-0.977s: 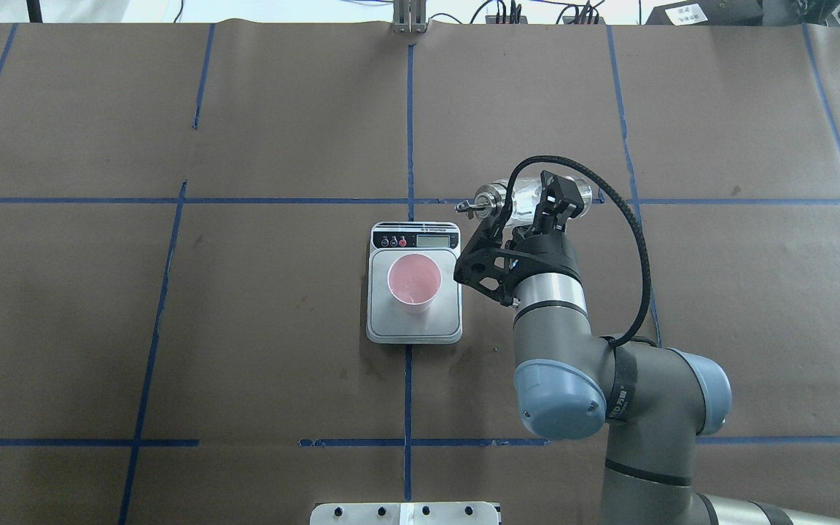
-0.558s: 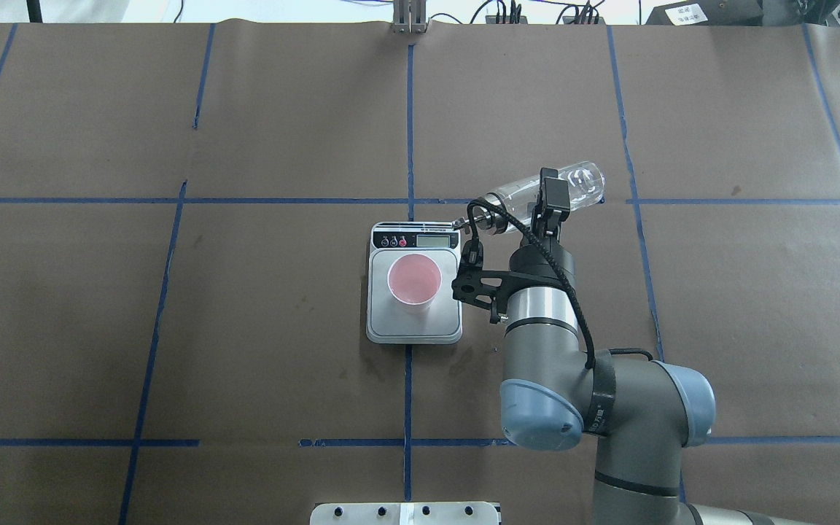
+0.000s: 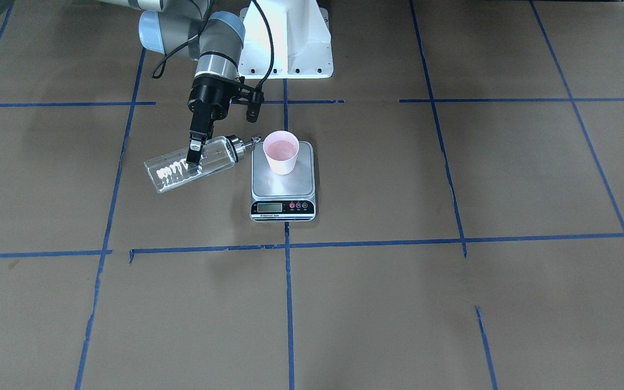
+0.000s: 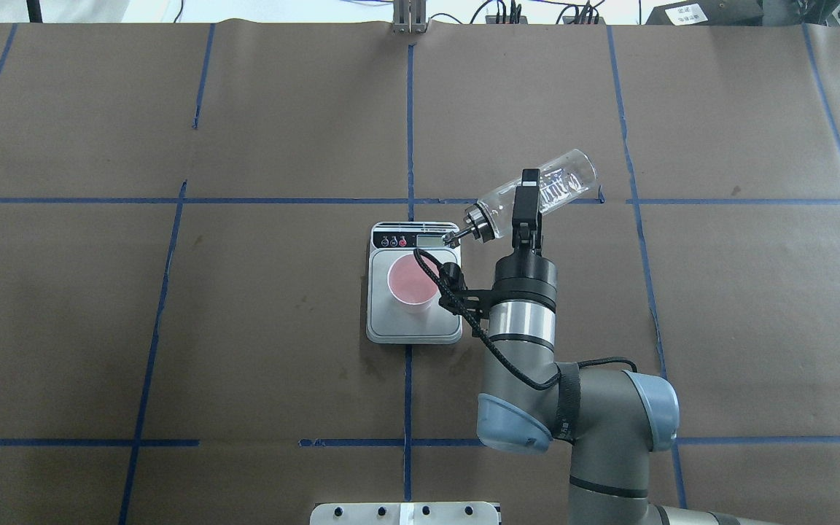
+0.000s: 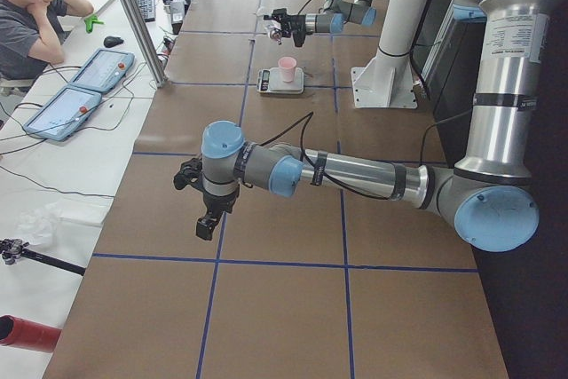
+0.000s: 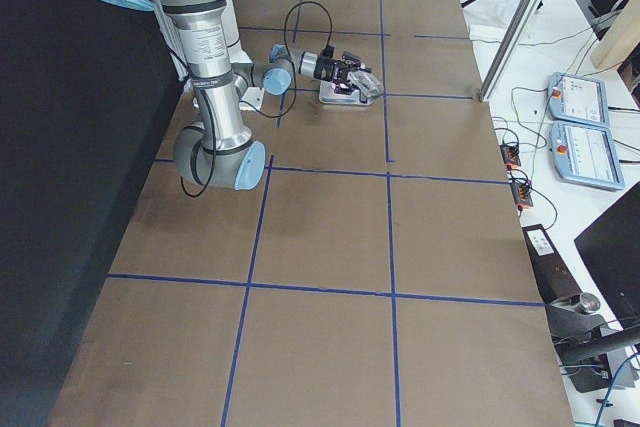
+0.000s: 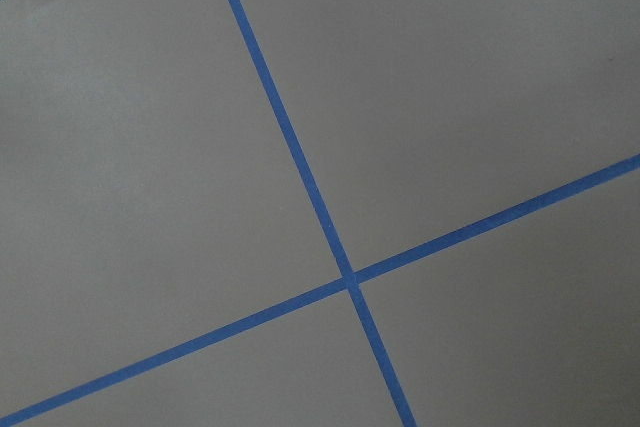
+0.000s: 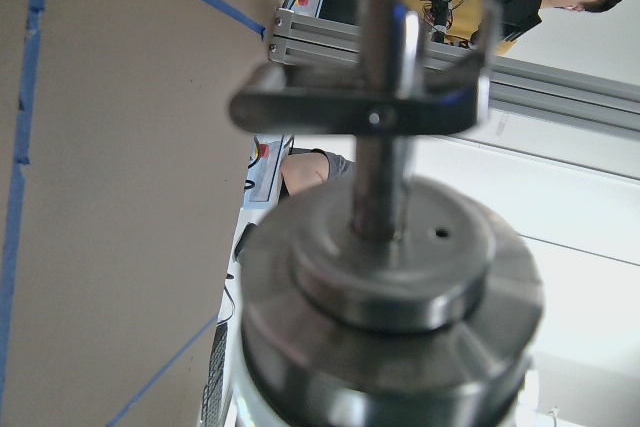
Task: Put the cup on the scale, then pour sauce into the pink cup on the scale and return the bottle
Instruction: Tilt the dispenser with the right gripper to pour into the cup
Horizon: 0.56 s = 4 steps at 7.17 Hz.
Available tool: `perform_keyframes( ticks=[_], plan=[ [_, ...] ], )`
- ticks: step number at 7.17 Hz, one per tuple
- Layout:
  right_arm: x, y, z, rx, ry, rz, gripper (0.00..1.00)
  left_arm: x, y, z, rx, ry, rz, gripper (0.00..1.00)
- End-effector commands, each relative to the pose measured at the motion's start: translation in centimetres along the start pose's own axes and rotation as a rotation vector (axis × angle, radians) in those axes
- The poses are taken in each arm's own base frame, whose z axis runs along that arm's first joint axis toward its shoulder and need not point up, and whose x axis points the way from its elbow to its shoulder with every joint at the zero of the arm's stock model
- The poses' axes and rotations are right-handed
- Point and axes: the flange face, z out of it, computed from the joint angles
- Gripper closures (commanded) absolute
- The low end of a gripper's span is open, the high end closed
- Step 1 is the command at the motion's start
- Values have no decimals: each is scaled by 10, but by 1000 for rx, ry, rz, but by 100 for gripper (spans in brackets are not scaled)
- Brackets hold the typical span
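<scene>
Right pincer [image 4: 527,191] is clamped around the tilted bottle [image 4: 564,181], its spout pointing toward the cup [image 4: 411,280] on the scale [image 4: 398,328].

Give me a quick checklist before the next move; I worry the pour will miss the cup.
1. Placement: the cup stands upright on the scale: ok.
2. Grasp: the right gripper is shut on the bottle: ok.
3. Aim: the spout over the cup's mouth: not ok. In the overhead view its tip hangs over the corner by the display, beside the rim.
4. Sauce in the bottle: cannot tell; the glass looks clear.
5. Reading on the display: cannot tell, too small.
6. Clearance: the left gripper is far down the table from the scale: ok.
</scene>
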Motion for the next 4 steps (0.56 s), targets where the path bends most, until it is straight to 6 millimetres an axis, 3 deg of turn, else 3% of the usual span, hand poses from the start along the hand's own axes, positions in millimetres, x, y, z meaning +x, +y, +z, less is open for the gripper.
perform_keyframes(
  ticks=[1,4],
  plan=[
    [5,-1,-2,-9,49,-101,100,-1,1,1,-3,-1,-2,0],
    [20,-4,-4,-29,126,-175,100,-5,3,7,-14,0,-8,0]
  ],
)
